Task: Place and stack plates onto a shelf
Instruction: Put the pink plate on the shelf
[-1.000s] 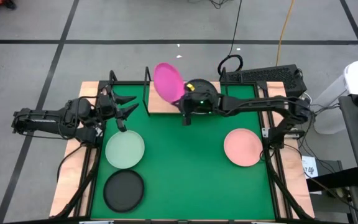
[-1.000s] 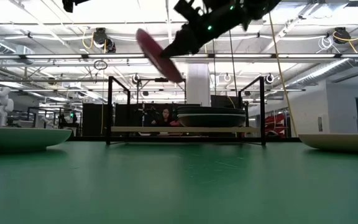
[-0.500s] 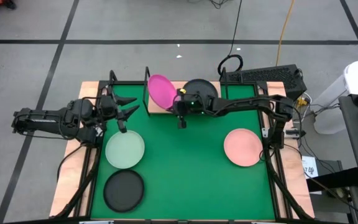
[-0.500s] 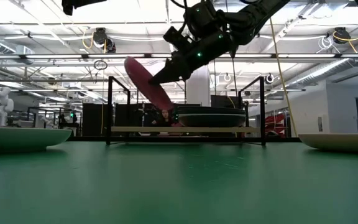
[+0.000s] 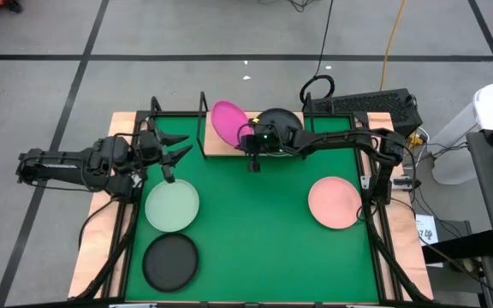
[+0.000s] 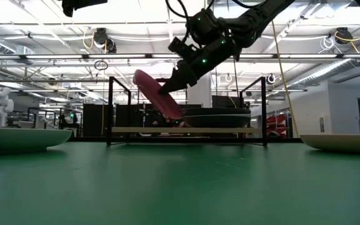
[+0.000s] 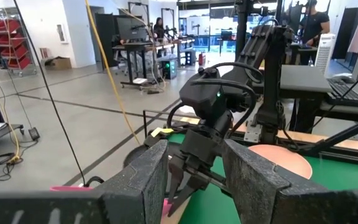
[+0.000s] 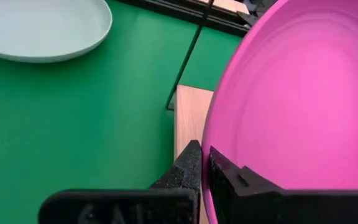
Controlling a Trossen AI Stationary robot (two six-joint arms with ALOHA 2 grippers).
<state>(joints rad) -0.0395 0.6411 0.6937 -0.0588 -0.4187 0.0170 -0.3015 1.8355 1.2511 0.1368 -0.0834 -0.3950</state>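
Note:
The magenta plate (image 5: 228, 122) hangs tilted over the left half of the light-wood shelf (image 5: 218, 147); my right gripper (image 5: 247, 139) is shut on it. In the low view the magenta plate (image 6: 158, 94) slopes down toward a stack of dark grey plates (image 6: 214, 117) on the shelf board (image 6: 186, 130). A mint plate (image 5: 172, 205), a dark grey plate (image 5: 170, 261) and a light pink plate (image 5: 335, 202) lie flat on the green mat. My left gripper (image 5: 175, 159) waits open above the mat's left part, near the mint plate. My right gripper pinches the magenta plate's rim (image 8: 207, 144) on its right, near side, one finger (image 8: 188, 167) under the plate and one finger (image 8: 232, 177) on its inner face. It reaches in from the table's right, slanting down. The plate is lifted clear and tilted, its low edge (image 6: 180, 116) just above the board.
Thin black rod uprights (image 6: 110, 109) stand at the shelf's corners, one (image 5: 202, 104) close to the plate's far left. The dark stack (image 5: 279, 122) fills the shelf's right half. A wooden border (image 5: 101, 231) frames the mat, and cables lie beyond the far edge.
My right gripper has come down toward the shelf with the magenta plate, swinging first toward the table's left and then a little back to the right. The plate has stayed tilted and dropped from well above the uprights to just over the board, beside the dark stack.

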